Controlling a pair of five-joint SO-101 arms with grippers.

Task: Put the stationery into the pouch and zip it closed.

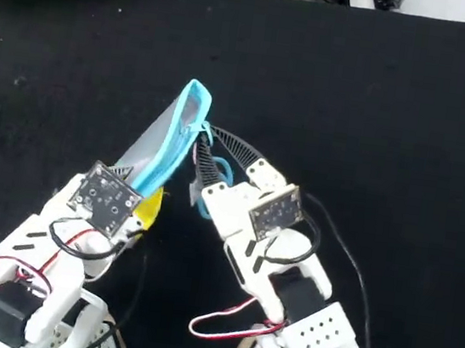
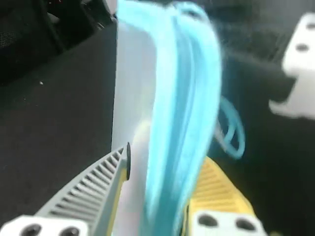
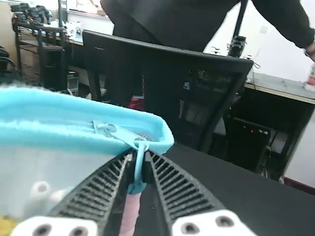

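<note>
A translucent pouch (image 1: 153,142) with a light-blue zip edge is held up off the black table between both arms. My left gripper (image 1: 149,190) is partly open around its near end; in the left wrist view the pouch (image 2: 138,98) sits between a grey finger (image 2: 98,187) and a yellow one. My right gripper (image 1: 208,142) is at the far end, its black ribbed fingers (image 3: 172,187) shut on the blue zipper pull loop (image 3: 138,172) just under the slider (image 3: 106,129). Small white items (image 3: 39,189) show through the pouch wall (image 3: 49,162).
Black cloth covers the table (image 1: 377,116) on every side of the arms. A thin black cable (image 1: 350,258) trails beside the right arm. A black mesh chair (image 3: 197,88) stands beyond the table's far edge.
</note>
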